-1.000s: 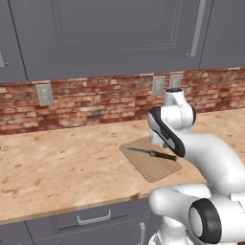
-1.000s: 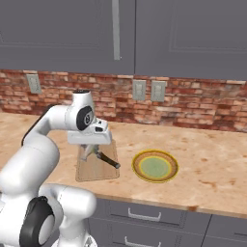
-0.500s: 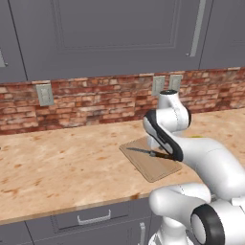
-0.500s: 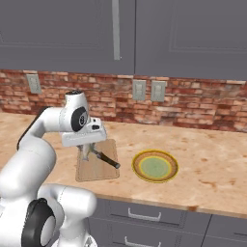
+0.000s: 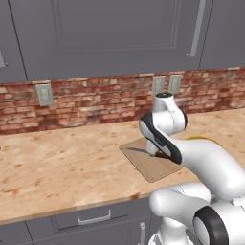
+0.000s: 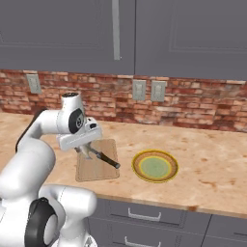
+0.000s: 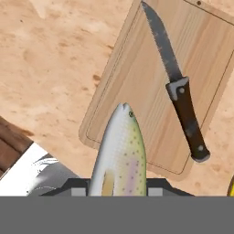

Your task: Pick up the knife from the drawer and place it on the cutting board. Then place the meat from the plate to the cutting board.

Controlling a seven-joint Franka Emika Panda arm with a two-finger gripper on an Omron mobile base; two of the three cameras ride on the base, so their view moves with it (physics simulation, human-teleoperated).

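the meat (image 7: 119, 153), a pale speckled fish-shaped piece, sits pinched between my gripper's (image 7: 118, 194) fingers, which are closed around the thick middle of its body. its long axis runs straight out from the fingers, head pointing toward the cutting board (image 7: 137, 87). in the hand view the head overlaps the board's near short edge, so i judge the release point lies a little further ahead, along the meat's own axis.

the knife (image 7: 176, 84) already lies on the board, blade toward the far corner, handle reaching over the opposite long edge, its axis roughly parallel to the meat's and well to one side. the bare strip between knife and near short edge is where i would set the meat.

the right base view adds the plate (image 6: 155, 166), bare, on the counter (image 6: 207, 159) just beside the board (image 6: 96, 170), and shows the gripper (image 6: 86, 150) low over the board. in the left base view the arm covers much of the board (image 5: 148, 165); i cannot judge the height there.
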